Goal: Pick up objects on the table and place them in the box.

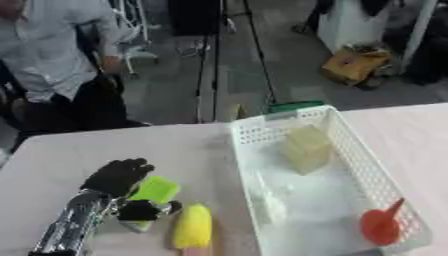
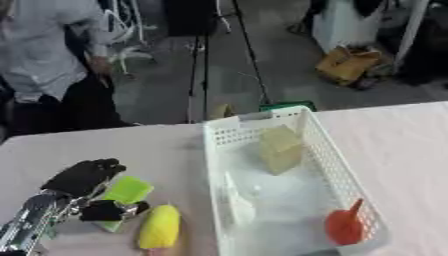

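- Left eye view shows the surface (image 1: pixel 131 145), pale and wide, carrying everything from its left edge to its right edge.
- The box (image 1: pixel 354 150) is a white perforated basket that takes up the right half of the surface, its long side running from the far edge toward the near edge.
- The left hand (image 1: pixel 118 177), black on a silver forearm, comes in from the near left corner. Its fingers are spread over the green object with its thumb toward the near side, so it is open, not closed on that object. The right hand shows in neither view.
- A pale yellowish block (image 1: pixel 306 148) sits inside the box at its far end, and something clear, hard to make out, lies along the box's left wall.
- The yellow object (image 1: pixel 192 226), rounded and elongated, lies on the surface just beside the hand, between it and the box, near the near edge.
- The green object (image 1: pixel 156 190) is flat and lime coloured; it rests on the surface under the hand, left of the box.
- A red scoop-like object (image 1: pixel 381 225) lies in the near right corner of the box.
- Judged step: the grasp on the green object is still to be made, with no lift evident. The next move calls for closing on it, raising it clear of the yellow object, carrying it right over the box's left wall, and releasing above the bare middle.
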`<control>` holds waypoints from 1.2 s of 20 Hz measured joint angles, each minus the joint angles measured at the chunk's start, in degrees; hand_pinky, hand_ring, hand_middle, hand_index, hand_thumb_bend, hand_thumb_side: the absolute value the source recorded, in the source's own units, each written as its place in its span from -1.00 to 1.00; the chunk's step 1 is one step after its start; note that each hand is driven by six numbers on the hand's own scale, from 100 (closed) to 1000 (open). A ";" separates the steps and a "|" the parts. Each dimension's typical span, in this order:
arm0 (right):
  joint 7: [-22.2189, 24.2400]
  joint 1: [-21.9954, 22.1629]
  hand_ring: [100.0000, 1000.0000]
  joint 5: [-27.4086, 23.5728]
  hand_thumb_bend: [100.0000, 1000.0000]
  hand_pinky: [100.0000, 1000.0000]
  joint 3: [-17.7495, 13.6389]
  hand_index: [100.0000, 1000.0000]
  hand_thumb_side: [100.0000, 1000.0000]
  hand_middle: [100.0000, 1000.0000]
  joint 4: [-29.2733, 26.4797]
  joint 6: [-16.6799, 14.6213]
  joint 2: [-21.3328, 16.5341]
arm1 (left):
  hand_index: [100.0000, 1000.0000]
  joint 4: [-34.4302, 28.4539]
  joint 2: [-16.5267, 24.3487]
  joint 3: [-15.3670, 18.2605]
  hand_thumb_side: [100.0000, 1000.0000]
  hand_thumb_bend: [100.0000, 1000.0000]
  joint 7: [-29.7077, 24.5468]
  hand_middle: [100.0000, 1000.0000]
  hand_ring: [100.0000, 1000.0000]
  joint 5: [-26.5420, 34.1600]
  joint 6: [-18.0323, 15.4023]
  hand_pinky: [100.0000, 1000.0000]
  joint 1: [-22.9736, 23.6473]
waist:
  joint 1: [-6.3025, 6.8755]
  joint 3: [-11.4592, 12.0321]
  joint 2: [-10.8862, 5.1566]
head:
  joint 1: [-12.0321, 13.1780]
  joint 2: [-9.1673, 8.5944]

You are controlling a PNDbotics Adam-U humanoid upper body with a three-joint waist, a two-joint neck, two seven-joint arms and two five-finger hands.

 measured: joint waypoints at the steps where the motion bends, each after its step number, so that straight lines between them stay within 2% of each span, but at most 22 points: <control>1: 0.00 0.00 0.69 0.00 -1.00 0.77 0.08 0.44 1.00 0.26 0.00 0.00 0.05 | 1.00 0.17 0.00 0.00 1.00 0.35 -0.14 0.98 1.00 0.00 0.07 1.00 0.00 | -0.02 -0.03 0.00 | 0.00 0.00; 5: 0.00 0.00 0.69 0.00 -1.00 0.77 0.08 0.44 1.00 0.26 0.00 0.00 0.07 | 1.00 0.69 0.01 -0.05 0.98 0.26 -0.62 0.96 1.00 0.01 0.25 1.00 0.00 | -0.07 -0.24 0.03 | 0.03 0.00; 9: -0.01 0.00 0.69 0.00 -1.00 0.77 0.08 0.44 1.00 0.26 0.00 0.00 0.09 | 1.00 1.66 0.01 -0.32 0.87 0.13 -1.30 0.95 1.00 0.24 0.47 1.00 0.01 | -0.11 -0.29 0.05 | 0.07 0.00; 18: -0.15 0.00 0.69 0.00 -1.00 0.77 0.08 0.44 1.00 0.26 0.00 0.12 0.11 | 1.00 2.90 0.01 -0.54 0.81 0.14 -2.91 0.89 1.00 1.30 0.50 1.00 0.01 | -0.11 -0.44 0.07 | 0.12 0.00; 24: -0.22 -0.01 0.69 0.00 -1.00 0.78 0.08 0.43 1.00 0.26 0.00 0.16 0.11 | 1.00 3.37 0.01 -0.66 0.67 0.00 -3.62 0.83 1.00 1.61 0.54 0.95 0.01 | -0.12 -0.42 0.08 | 0.18 -0.02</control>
